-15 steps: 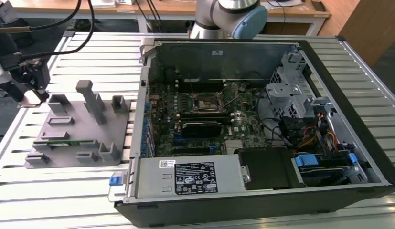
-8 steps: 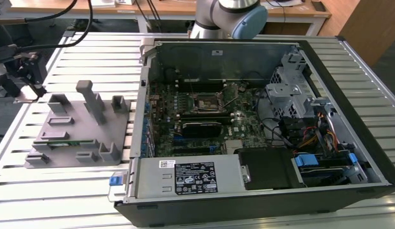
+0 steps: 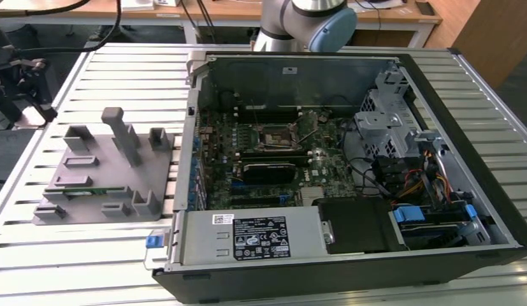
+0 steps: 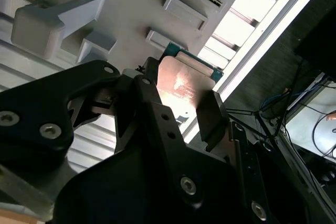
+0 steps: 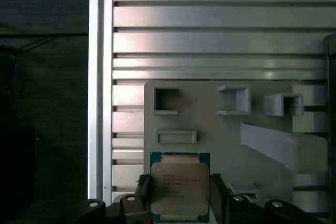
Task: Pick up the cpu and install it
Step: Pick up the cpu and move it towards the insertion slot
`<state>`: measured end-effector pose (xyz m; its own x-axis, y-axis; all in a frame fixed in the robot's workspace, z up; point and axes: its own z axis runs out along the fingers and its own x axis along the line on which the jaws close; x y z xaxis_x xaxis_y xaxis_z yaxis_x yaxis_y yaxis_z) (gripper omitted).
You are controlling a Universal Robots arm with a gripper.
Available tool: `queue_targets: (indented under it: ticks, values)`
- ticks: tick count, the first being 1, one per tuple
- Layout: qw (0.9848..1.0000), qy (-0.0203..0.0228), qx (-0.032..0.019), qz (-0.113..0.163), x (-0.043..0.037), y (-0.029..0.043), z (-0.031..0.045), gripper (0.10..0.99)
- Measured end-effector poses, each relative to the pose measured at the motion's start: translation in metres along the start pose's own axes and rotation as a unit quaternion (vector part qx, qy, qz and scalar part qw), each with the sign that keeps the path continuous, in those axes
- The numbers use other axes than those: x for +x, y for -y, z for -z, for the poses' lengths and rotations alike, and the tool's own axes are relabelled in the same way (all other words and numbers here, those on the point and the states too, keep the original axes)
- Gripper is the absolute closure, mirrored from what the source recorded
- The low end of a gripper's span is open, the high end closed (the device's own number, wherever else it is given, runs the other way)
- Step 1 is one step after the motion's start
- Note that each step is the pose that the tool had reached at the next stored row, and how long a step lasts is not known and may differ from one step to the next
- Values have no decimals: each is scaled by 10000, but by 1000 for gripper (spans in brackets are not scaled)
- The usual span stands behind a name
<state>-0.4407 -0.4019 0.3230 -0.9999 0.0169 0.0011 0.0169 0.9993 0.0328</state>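
The gripper (image 5: 180, 196) grasps the cpu (image 5: 179, 179) by two opposite edges over the grey fixture (image 5: 212, 129). Possibly lifted clear, the wrist views leave it uncertain.

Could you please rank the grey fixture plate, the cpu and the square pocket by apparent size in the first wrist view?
1. grey fixture plate
2. cpu, though it may be nearer the camera
3. square pocket
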Motion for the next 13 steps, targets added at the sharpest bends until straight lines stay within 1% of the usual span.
queue_targets:
  ticks: [13]
  values:
    - [10000, 0, 0, 0, 1, -59, 260, 549]
